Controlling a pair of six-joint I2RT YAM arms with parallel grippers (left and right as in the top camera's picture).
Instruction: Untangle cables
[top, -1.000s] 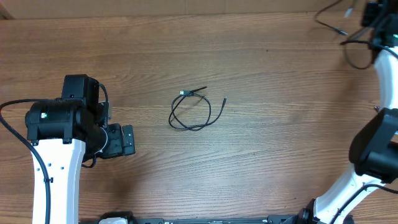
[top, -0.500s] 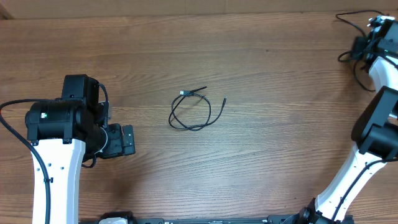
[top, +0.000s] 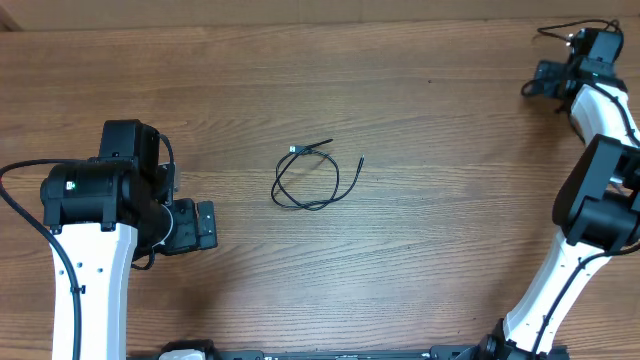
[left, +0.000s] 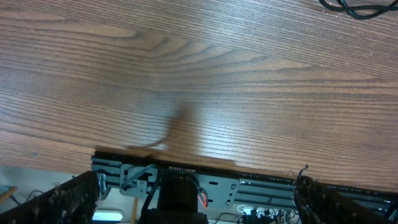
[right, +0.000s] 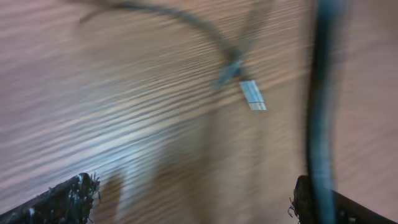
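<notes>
Overhead: a looped cable (top: 312, 180) lies on the table (top: 420, 270). My left gripper (top: 205, 225) waits left of it, fingers apart, empty. My right gripper (top: 537, 80), far right of it, also gapes near a possibly second, blurred cord (right: 186, 22).

Both arms are built alike: the left arm (top: 90, 250) and right arm (top: 590, 215) have white rounded links joined by bulky black joint housings. A thin black cable (top: 70, 275) trails along the left one. Its rough black fingers (left: 71, 199) flank a black rail (left: 199, 171) with tiny white lettering (unreadable) and what looks like a red wire (left: 205, 198).
</notes>
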